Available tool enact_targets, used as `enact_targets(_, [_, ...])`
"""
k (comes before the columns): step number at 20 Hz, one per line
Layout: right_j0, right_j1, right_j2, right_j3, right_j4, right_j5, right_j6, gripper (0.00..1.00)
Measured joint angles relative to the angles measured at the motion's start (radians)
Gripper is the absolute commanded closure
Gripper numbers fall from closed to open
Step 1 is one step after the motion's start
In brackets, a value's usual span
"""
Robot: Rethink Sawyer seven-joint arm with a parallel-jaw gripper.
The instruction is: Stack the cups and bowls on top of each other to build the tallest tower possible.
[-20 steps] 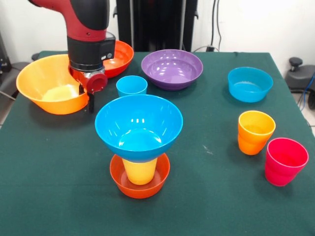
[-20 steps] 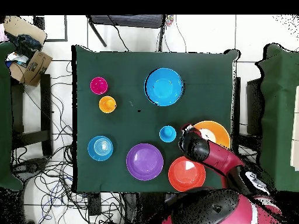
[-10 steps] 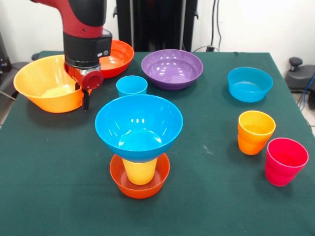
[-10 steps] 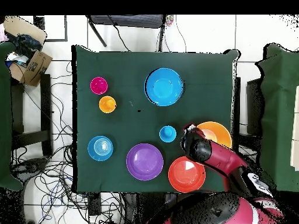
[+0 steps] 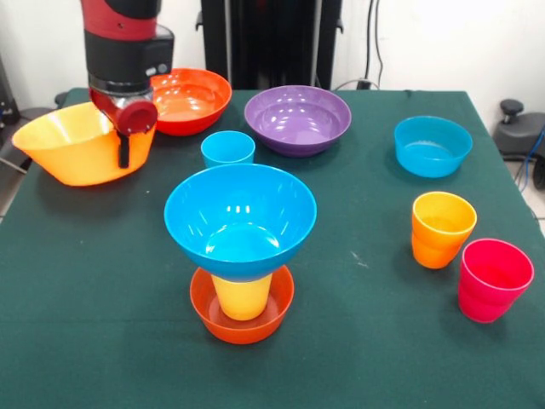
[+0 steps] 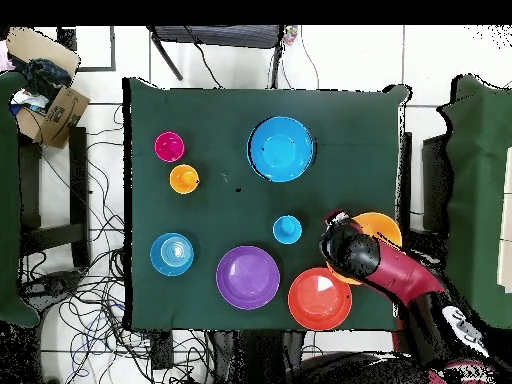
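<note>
Currently the gripper (image 5: 124,146) holds the large light orange bowl (image 5: 72,143) by its rim, the jaws pinching the bowl's wall at the side nearest the medium red-orange bowl (image 5: 189,99). The held bowl is tilted and appears lifted off the table (image 5: 102,281), at the left of the front view. In the overhead view the arm (image 6: 395,280) covers much of this bowl, leaving only an orange crescent (image 6: 385,226) showing.

The tower (image 5: 241,247) stands near the front edge of the table: a small red-orange bowl (image 5: 243,317) at the base, a yellow cup (image 5: 242,297) upright inside it, and the large blue bowl (image 5: 240,218) seated on the cup, flaring well beyond the base. From above only the blue bowl (image 6: 281,148) is visible.

Loose items, all upright on the table:
- Blue cup (image 5: 227,147), just behind the tower and between the medium red-orange bowl and the purple bowl (image 5: 297,118).
- Small teal-blue bowl (image 5: 433,145), well apart on the right.
- Orange cup (image 5: 442,227) and pinkish red cup (image 5: 494,278), near each other at the right front; whether they touch cannot be determined.

Around the table, the overhead view shows a tangle of cables (image 6: 75,290) on the floor and a cardboard box (image 6: 55,105).
</note>
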Motion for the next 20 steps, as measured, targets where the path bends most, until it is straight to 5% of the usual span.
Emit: enact_targets(20, [0.02,-0.097,-0.002,-0.004,0.0,0.166,0.0,1.0])
